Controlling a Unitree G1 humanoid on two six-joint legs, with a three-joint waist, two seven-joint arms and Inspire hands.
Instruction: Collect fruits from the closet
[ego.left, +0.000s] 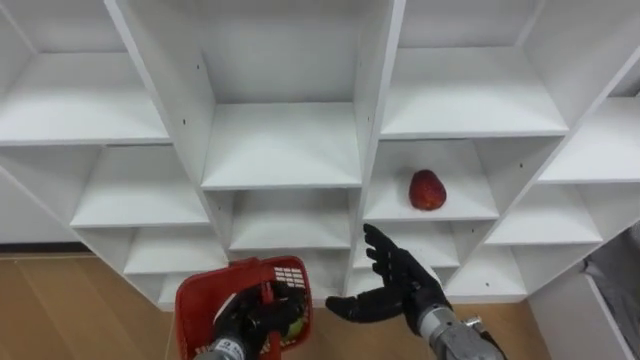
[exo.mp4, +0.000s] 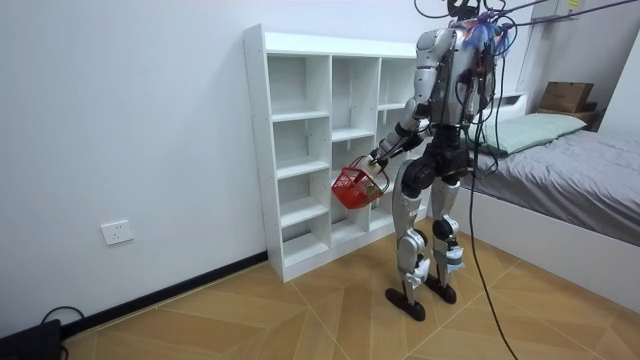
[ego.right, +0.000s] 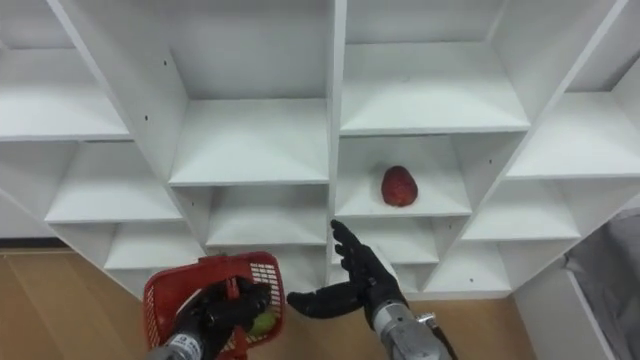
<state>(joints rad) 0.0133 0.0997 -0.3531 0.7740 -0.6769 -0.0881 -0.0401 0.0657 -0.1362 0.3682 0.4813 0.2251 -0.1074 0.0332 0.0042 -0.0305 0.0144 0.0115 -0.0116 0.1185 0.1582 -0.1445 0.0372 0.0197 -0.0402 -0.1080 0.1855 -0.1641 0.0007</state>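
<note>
A red fruit (ego.left: 428, 190) (ego.right: 398, 186) lies on a middle shelf of the white closet (ego.left: 283, 150), in the column right of centre. My right hand (ego.left: 398, 284) (ego.right: 352, 280) is open, fingers spread, below and a little left of the fruit, in front of the shelf under it and apart from the fruit. My left hand (ego.left: 250, 322) (ego.right: 215, 312) is shut on the handle of a red basket (ego.left: 210, 295) (ego.right: 170, 290) at lower left. Something greenish (ego.right: 263, 323) shows inside the basket. In the room view I stand facing the closet with the basket (exo.mp4: 356, 187) held before it.
The other closet shelves (ego.left: 95, 110) are bare. Wooden floor (ego.left: 80, 310) lies below the closet. In the room view a bed (exo.mp4: 560, 170) stands close behind me, at the room view's right, and a cardboard box (exo.mp4: 565, 96) sits beyond it.
</note>
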